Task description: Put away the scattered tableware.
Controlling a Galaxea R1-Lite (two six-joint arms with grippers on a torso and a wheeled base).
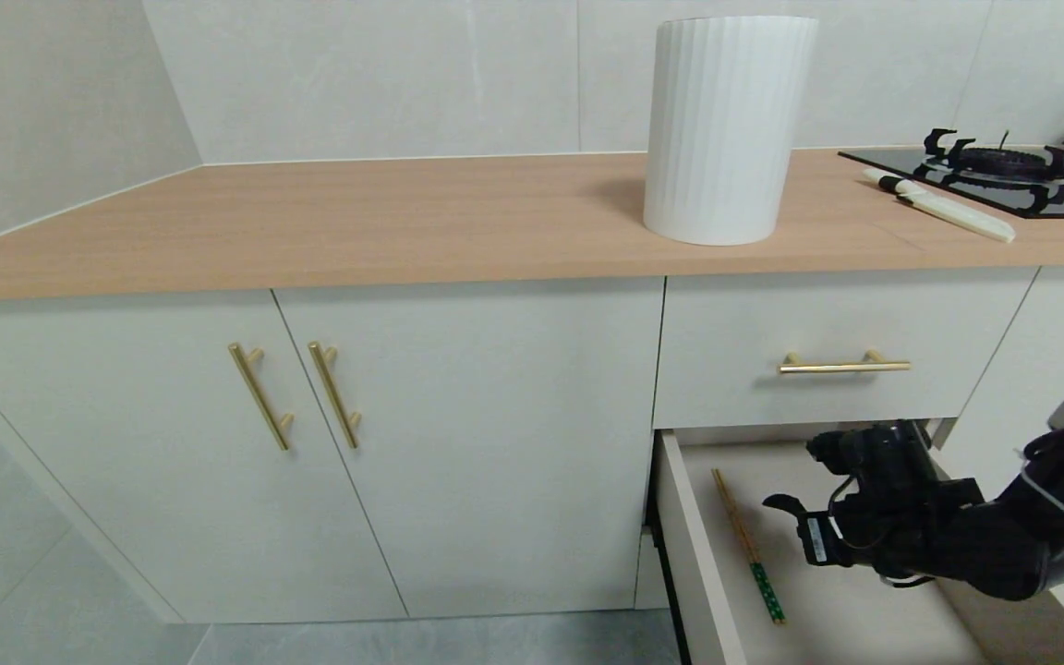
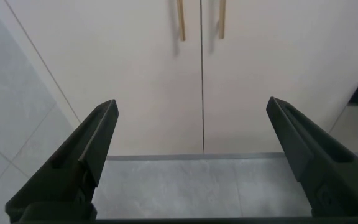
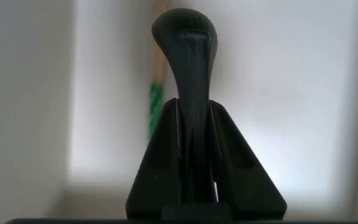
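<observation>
One drawer (image 1: 694, 554) stands open low on the right, with green-tipped chopsticks (image 1: 749, 547) lying on its floor near its left wall. The right gripper (image 1: 783, 505) hangs inside just beside them, jaws clenched on a black spoon. The left gripper (image 2: 191, 112), jaws spread wide, faces the cabinet doors (image 2: 260, 74). Farther off, the counter (image 1: 356, 222) bears a white ribbed cylinder (image 1: 726, 129) and a knife (image 1: 943, 208).

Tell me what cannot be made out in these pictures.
Head view: drawer front cut off by the bottom edge; right arm hides part of its floor.
Head view: chopsticks too thin to count.
Right wrist view: right pincer, shut on a black spoon, hides the blurred chopsticks partly.
Head view: stove cut off by the right edge.
</observation>
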